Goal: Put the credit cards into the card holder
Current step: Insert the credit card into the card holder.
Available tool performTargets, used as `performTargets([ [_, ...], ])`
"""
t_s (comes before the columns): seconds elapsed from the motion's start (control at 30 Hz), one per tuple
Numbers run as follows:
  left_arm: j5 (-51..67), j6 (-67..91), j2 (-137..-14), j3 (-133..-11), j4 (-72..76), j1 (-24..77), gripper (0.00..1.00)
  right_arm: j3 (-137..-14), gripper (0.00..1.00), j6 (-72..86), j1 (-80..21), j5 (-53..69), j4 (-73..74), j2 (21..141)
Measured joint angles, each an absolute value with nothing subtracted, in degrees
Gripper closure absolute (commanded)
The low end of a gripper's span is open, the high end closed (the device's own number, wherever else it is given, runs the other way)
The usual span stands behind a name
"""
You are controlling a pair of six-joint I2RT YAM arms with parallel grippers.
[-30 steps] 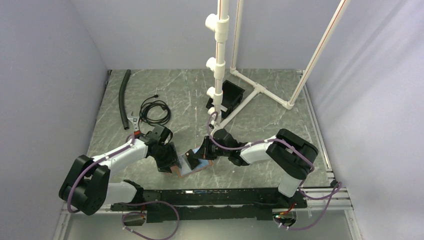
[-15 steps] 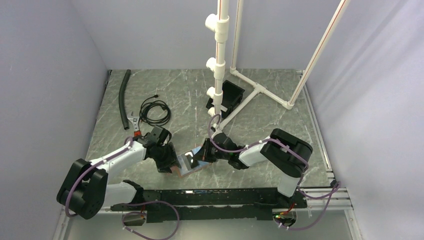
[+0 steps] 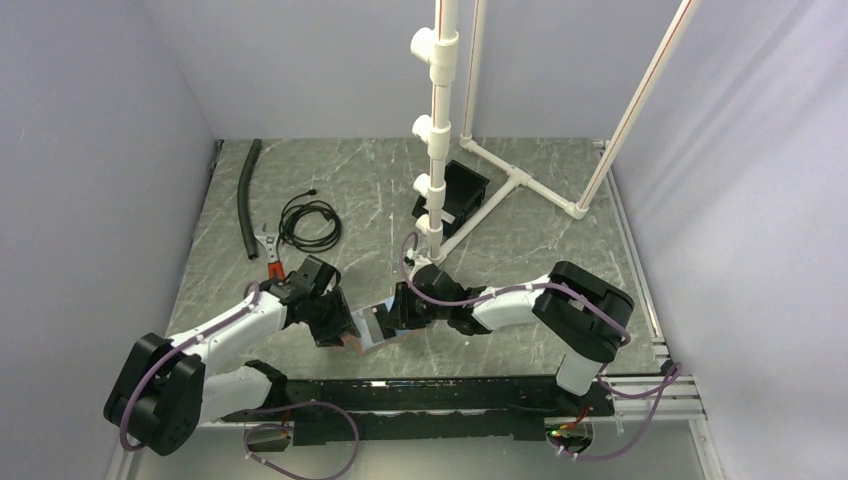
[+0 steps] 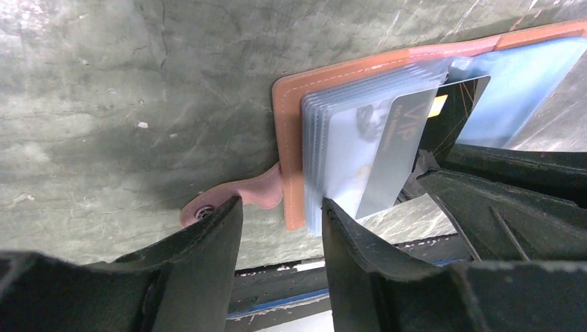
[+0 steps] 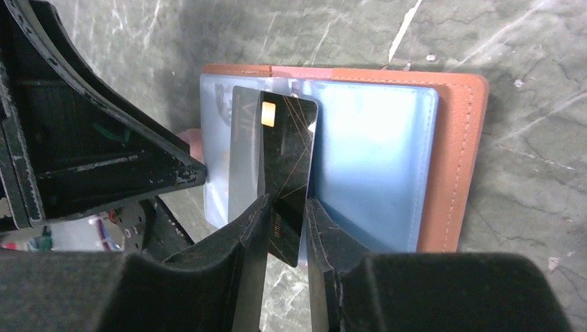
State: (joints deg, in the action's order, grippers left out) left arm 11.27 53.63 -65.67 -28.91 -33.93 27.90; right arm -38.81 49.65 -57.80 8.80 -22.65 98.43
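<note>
Now that right hand [image 5: 286, 204] opened off black card [image 5: 287, 138] | left hand [image 4: 282, 207] — grip unclear

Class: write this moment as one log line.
left gripper: open at tan leather card holder edge | right gripper: flanks black plastic card, partly between sleeves | insertion unfinished

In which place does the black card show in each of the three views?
Top external: too small to pick out; card holder lies low centre.
Left wrist: black card upper right, partly in a clear sleeve.
Right wrist: centre, its lower end between the fingers of the right gripper.
Shared landmark: the card holder's tan edge.
</note>
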Motion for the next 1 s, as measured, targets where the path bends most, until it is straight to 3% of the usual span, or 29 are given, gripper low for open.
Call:
performTargets([
  [0.1,10.0,53.89,-64.03,-28.4,-34.46,28.05,0.63,-40.05,0.71,47.05,-57.95,9.04,-20.05,98.13],
  [0.37,6.07,54.35,-61.3,-27.38,-36.62,28.05,0.77,-40.97,0.77,44.36,-57.91,11.11,-19.2,98.54],
  [0.57,6.52,54.19,-65.54,-28.45,-36.56,27.77,0.79,-43.22,0.81,41.82,-57.91,14.17,-19.35,100.79],
  [1.0,6.81,54.33,-64.93,-28.49,-36.88,27.66,0.8,-43.99,0.72,50.11,-58.59,17.89,-24.53,103.13],
])
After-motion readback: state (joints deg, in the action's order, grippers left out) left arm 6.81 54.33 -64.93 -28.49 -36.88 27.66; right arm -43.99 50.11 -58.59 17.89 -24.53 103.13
